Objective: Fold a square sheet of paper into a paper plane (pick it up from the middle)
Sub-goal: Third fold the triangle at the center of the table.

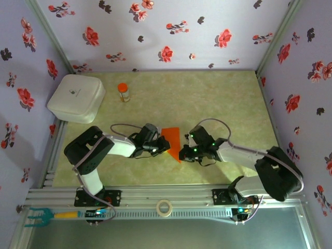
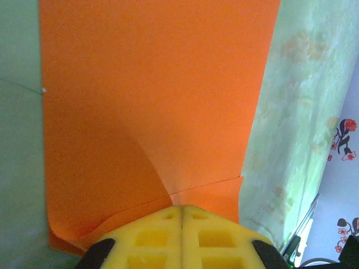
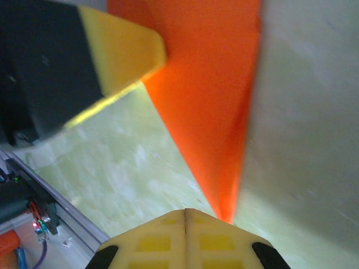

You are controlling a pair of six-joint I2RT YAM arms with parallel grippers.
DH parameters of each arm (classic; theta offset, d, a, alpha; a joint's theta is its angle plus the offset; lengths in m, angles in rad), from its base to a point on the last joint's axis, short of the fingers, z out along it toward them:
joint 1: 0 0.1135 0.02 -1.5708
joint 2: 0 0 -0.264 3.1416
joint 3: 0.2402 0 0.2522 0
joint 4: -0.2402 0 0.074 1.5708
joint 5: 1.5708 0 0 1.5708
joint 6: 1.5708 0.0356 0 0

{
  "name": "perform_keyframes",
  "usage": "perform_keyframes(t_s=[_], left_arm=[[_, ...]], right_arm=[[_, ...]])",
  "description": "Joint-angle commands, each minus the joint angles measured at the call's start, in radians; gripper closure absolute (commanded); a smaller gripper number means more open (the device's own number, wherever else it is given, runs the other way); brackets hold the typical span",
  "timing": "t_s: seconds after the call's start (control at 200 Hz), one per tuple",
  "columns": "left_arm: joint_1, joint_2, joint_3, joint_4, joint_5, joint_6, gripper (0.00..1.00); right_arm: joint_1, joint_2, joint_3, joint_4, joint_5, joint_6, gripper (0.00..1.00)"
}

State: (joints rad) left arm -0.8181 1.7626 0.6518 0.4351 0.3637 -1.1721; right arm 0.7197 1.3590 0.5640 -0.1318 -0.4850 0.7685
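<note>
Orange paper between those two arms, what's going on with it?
Two robot arms are folding the orange paper into a plane. So far it is a creased wedge lying on the table. The left gripper is shut on one edge, where a flap curls up. The right gripper is shut at the pointed tip.

Square sheet of paper [image 1: 173, 139]: bright orange, plain, unmarked. Table [image 1: 218, 98]: pale yellow-green, marbled. Walls [image 1: 181, 46]: lavender, strewn with red and dark flowers. Box [image 1: 77, 97]: white (one small dark mark on the lid). Bottle [image 1: 123, 93]: orange cap. Tape roll [image 1: 164, 207]: off-white. Tool [image 1: 46, 213]: teal head, yellow handle. Rail [image 1: 155, 196]: silver-grey. My own parts: left gripper [image 2: 182, 214] and right gripper [image 3: 185, 217], yellow pads [image 2: 151, 238] in black housings; left arm [image 1: 122, 147] and right arm [image 1: 238, 152], black joints, white links, green lights on my right wrist.
</note>
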Motion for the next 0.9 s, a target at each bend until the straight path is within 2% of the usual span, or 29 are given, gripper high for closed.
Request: perform_keyframes(t_s=[0.0,0.22,0.355,0.46,0.635,0.745,0.895], left_arm=[[-0.006,0.030,-0.010,-0.075,-0.022,0.023,1.00],[-0.006,0.032,0.001,-0.079,-0.018,0.031,1.00],[-0.006,0.012,0.025,-0.105,-0.011,0.066,1.00],[-0.005,-0.020,0.064,-0.142,-0.005,0.093,1.00],[-0.014,-0.091,0.109,-0.231,-0.019,0.121,0.93],[-0.029,-0.102,0.114,-0.277,-0.038,0.109,1.00],[-0.066,-0.049,0.132,-0.258,-0.032,0.083,1.00]], right_arm=[[-0.005,0.074,0.059,0.074,-0.046,0.009,0.97],[-0.009,0.198,0.091,0.079,-0.016,-0.003,0.97],[-0.019,0.212,0.047,0.038,0.039,-0.014,0.99],[-0.023,0.219,0.016,0.056,0.034,-0.001,1.00],[-0.023,0.223,0.016,0.064,0.033,0.004,1.00],[-0.023,0.223,0.013,0.070,0.034,0.008,1.00],[-0.023,0.223,0.007,0.083,0.034,0.017,1.00]])
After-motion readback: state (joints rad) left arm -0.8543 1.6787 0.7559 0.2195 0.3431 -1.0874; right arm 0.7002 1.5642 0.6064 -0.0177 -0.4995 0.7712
